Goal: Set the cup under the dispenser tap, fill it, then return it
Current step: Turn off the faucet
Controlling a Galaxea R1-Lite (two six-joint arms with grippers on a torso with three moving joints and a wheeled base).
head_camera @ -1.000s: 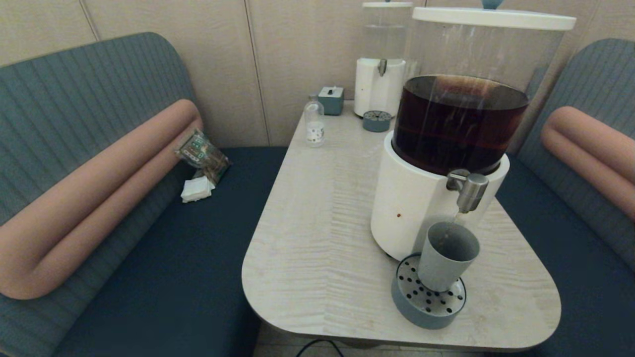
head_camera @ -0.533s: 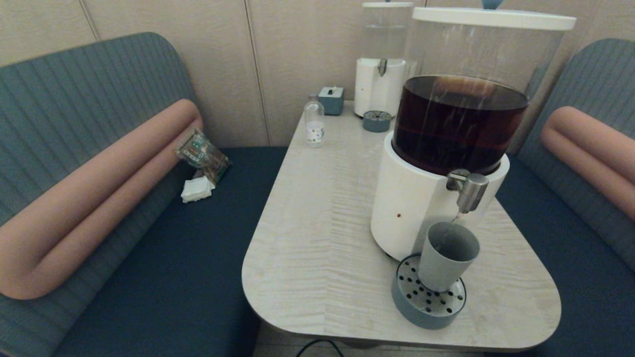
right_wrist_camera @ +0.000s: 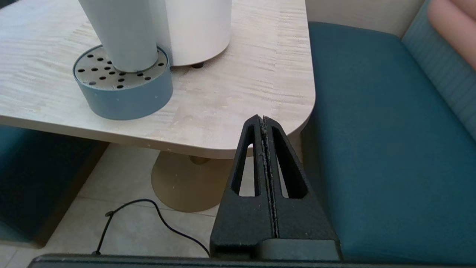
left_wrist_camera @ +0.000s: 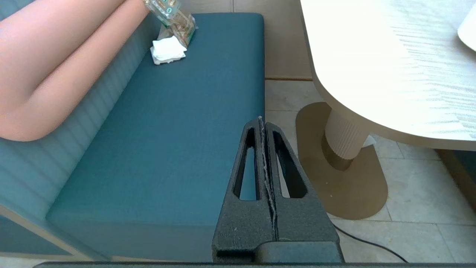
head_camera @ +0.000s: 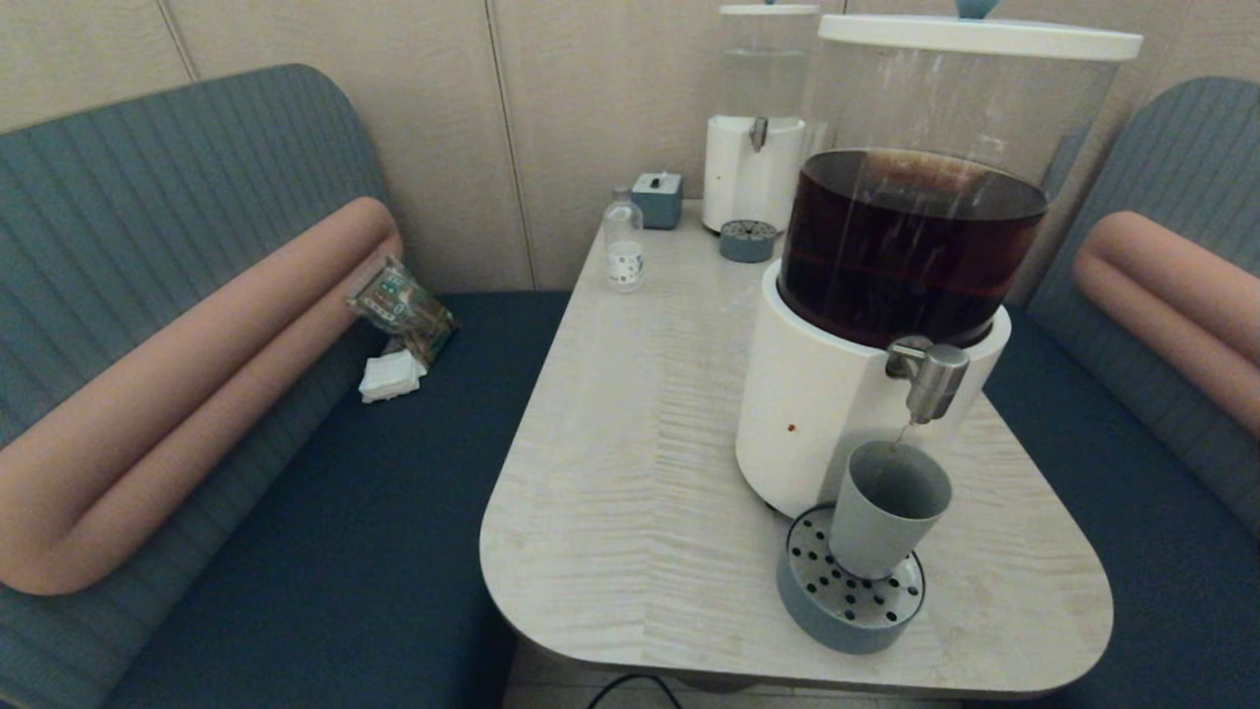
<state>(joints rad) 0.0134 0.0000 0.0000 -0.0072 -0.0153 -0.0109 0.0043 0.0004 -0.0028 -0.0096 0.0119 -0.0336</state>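
Grey-blue cup point(head_camera: 886, 507) on the drip tray point(head_camera: 822, 615) under the dispenser tap point(head_camera: 930, 379), filling.
Left gripper point(left_wrist_camera: 263, 124) and right gripper point(right_wrist_camera: 263, 123), both pressed together, hang off the table point(head_camera: 630, 473); unattended, the cup may overflow.

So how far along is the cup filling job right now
Placing looks done: the cup stands on the drip tray under the dispenser tap. Filling is under way, with a thin stream falling. Left: returning the cup. Left gripper and right gripper are parked low, fingers shut.
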